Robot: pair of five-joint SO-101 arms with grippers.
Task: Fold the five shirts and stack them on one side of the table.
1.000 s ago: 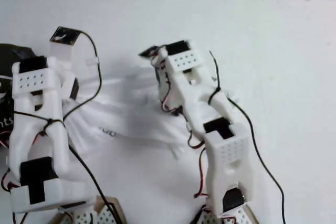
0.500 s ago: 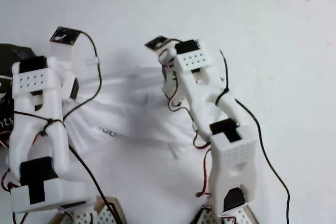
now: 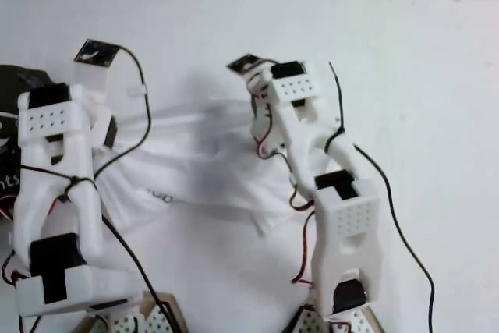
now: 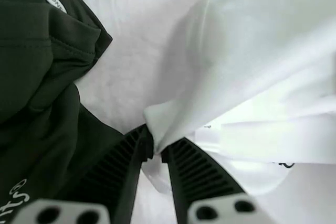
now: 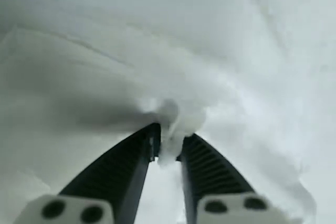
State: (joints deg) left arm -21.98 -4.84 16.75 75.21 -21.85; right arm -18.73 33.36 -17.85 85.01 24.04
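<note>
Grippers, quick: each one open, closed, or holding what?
Left gripper: closed on the white shirt.
Right gripper: closed on the white shirt.

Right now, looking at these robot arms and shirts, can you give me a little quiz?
1. True or false: the left gripper is shut on the white shirt.
2. The other shirt beside the left gripper is: A red, B dark, C yellow.
3. How many grippers hold the white shirt?
Key: 1 true; 2 B; 3 two, since the right gripper pinches it too.
</note>
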